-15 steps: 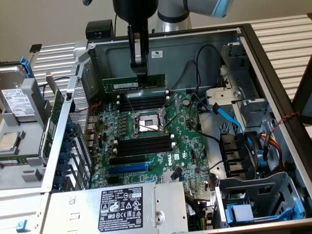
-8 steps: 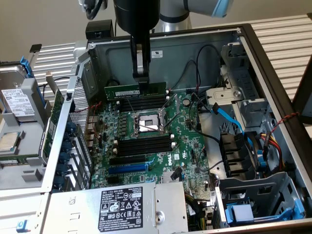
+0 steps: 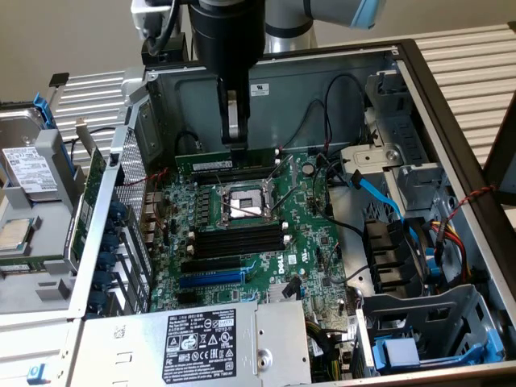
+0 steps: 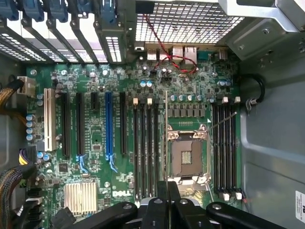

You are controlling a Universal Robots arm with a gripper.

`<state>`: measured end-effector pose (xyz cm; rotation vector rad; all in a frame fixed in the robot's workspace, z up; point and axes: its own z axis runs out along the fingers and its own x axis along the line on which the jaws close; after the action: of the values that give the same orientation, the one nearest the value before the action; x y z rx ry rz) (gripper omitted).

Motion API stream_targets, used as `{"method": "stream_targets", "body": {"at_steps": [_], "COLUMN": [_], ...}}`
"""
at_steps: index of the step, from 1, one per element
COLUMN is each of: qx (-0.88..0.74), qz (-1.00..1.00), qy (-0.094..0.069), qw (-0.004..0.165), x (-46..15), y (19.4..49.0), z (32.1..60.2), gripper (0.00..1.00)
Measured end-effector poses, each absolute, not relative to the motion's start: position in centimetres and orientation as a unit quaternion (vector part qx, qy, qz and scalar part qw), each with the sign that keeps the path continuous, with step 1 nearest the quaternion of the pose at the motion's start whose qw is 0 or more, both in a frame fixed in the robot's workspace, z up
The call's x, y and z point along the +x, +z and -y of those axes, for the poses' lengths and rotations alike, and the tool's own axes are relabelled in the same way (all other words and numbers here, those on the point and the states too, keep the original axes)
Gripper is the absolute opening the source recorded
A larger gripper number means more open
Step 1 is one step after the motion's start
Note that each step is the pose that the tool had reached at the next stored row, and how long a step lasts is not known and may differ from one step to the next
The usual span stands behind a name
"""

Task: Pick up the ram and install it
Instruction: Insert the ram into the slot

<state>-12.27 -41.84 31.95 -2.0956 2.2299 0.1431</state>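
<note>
**Ram at the far slots, under the end effector**

The ram (image 3: 230, 156) stands on edge at the memory slots (image 3: 234, 171) beyond the processor socket (image 3: 242, 203), with the end effector (image 3: 234, 137) closed on its top edge. If it sits crooked or off the slot, pushing could bend it or leave it half-seated. The computer case (image 3: 451, 105) holds the motherboard (image 3: 306, 242), cables and a power supply (image 3: 201, 339).
</note>
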Motion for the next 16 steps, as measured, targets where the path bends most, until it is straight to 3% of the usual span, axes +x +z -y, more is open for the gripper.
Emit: {"method": "stream_targets", "body": {"at_steps": [16], "qx": [-0.688], "qz": [-0.724], "qy": [0.039], "qw": [0.032], "x": [-12.1], "y": [30.6], "z": [42.2], "gripper": [0.12]}}
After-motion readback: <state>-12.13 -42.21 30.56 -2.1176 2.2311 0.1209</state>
